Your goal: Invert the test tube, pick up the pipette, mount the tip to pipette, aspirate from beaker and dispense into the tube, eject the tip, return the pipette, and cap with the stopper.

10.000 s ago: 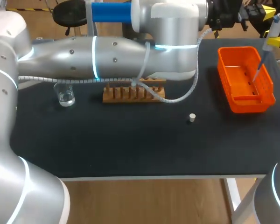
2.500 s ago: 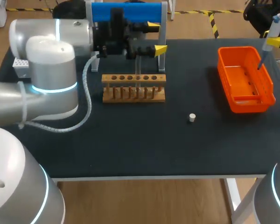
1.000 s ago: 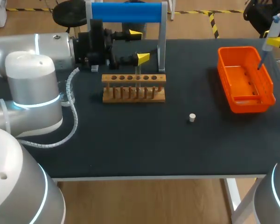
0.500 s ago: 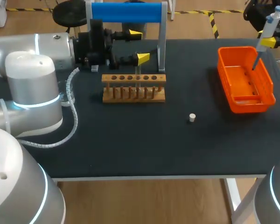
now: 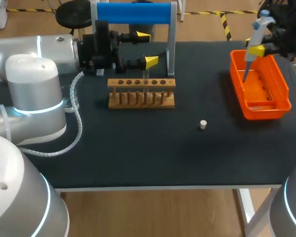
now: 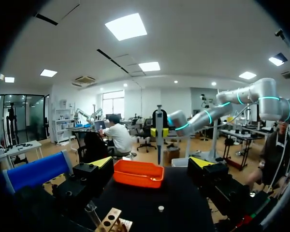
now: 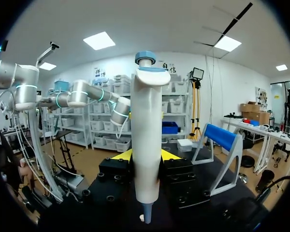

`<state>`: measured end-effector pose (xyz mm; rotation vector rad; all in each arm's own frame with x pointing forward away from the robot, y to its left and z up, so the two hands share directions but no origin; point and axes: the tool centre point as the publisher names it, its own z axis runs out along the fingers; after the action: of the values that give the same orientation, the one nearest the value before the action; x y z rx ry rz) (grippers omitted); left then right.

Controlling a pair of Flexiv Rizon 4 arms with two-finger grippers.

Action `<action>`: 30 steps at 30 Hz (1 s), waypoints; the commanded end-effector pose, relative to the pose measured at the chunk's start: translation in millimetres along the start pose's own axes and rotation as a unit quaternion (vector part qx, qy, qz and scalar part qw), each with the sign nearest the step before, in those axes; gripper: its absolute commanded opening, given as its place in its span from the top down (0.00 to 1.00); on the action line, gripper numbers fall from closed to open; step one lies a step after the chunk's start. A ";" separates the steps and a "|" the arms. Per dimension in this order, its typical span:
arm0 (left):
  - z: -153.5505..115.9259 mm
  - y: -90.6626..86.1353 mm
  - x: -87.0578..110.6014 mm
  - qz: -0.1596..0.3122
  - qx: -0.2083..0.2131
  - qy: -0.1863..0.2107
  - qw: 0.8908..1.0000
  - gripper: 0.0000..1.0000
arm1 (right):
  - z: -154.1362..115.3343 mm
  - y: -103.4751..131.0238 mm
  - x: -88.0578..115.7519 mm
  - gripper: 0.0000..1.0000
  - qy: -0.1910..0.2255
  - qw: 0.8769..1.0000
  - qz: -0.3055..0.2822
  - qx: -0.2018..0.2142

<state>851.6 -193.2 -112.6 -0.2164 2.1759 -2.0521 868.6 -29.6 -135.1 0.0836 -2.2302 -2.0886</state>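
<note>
The black table [image 5: 138, 148] is carrying a wooden rack [image 5: 141, 94] near its middle, a blue-topped stand [image 5: 133, 13] behind that, an orange basket [image 5: 281, 96] at the right and a small white stopper [image 5: 203, 124] lying alone between rack and basket. The right gripper [image 5: 259, 48] is pinching the pipette [image 5: 253, 37] upright, its fingers pressing on the barrel from both sides. Half a second ago the pipette was hanging over the basket's far right side; now it is sitting further toward the table's middle, with its tip over the basket's left part. The left gripper [image 5: 147, 48] is hanging just behind the rack with its fingers spread wide and nothing between them, in the same place as a second ago. The test tube [image 6: 91, 210] is showing at the rack, below those fingers, mouth up. Rack, stopper and basket are lying where they were.
</note>
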 end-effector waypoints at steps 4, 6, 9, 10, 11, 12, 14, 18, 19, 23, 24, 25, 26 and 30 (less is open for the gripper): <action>-0.8 -0.2 0.7 0.000 0.000 -0.001 1.000 0.00 | 56.2 -7.2 3.1 1.00 -0.007 1.000 0.007 0.006; -0.8 -0.2 0.7 0.000 0.000 -0.001 1.000 0.00 | 68.6 -10.2 3.9 1.00 0.003 1.000 0.008 0.011; -0.8 -0.2 0.7 0.000 0.000 -0.001 1.000 0.00 | 82.9 -15.1 3.4 1.00 0.015 1.000 0.011 0.012; -0.8 -0.2 0.7 0.000 0.000 -0.001 1.000 0.00 | 89.0 -16.5 2.7 1.00 0.018 1.000 0.011 0.013; -0.8 -0.2 0.7 0.000 0.000 -0.001 1.000 0.00 | 92.0 -17.2 2.2 1.00 0.019 1.000 0.011 0.014; -0.8 -0.2 0.7 0.000 0.000 -0.001 1.000 0.00 | 97.6 -18.2 0.9 1.00 0.021 1.000 0.011 0.015; -0.8 -0.2 0.7 0.000 0.000 -0.001 1.000 0.00 | 105.5 -18.2 -0.7 1.00 0.024 1.000 0.010 0.015; -0.8 -0.2 0.7 0.000 0.000 -0.001 1.000 0.00 | 119.4 -16.4 -4.5 1.00 0.028 0.999 0.009 0.014; -0.8 -0.2 0.7 0.000 0.000 -0.001 1.000 0.00 | 125.0 -15.1 -5.9 1.00 0.030 0.999 0.009 0.012; -0.8 -0.2 0.7 0.000 0.000 -0.001 1.000 0.00 | 141.4 -12.7 -9.4 1.00 0.036 0.999 0.005 0.008; -0.8 -0.2 0.7 0.000 0.000 -0.001 1.000 0.00 | 145.3 -12.4 -9.7 1.00 0.038 0.999 0.004 0.008; -0.8 -0.2 0.7 0.000 0.000 -0.001 1.000 0.00 | 149.4 -12.4 -10.7 1.00 0.039 0.999 0.004 0.007; -0.8 -0.2 0.7 0.000 0.000 -0.001 1.000 0.00 | 153.5 -12.4 -11.5 1.00 0.040 0.999 0.003 0.007; -0.8 -0.2 0.7 0.000 0.000 -0.001 1.000 0.00 | 170.4 -9.4 -13.5 1.00 0.048 0.999 0.001 0.003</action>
<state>851.6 -193.2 -112.6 -0.2164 2.1759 -2.0521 860.3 126.8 -154.8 0.1706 -2.1847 -2.0310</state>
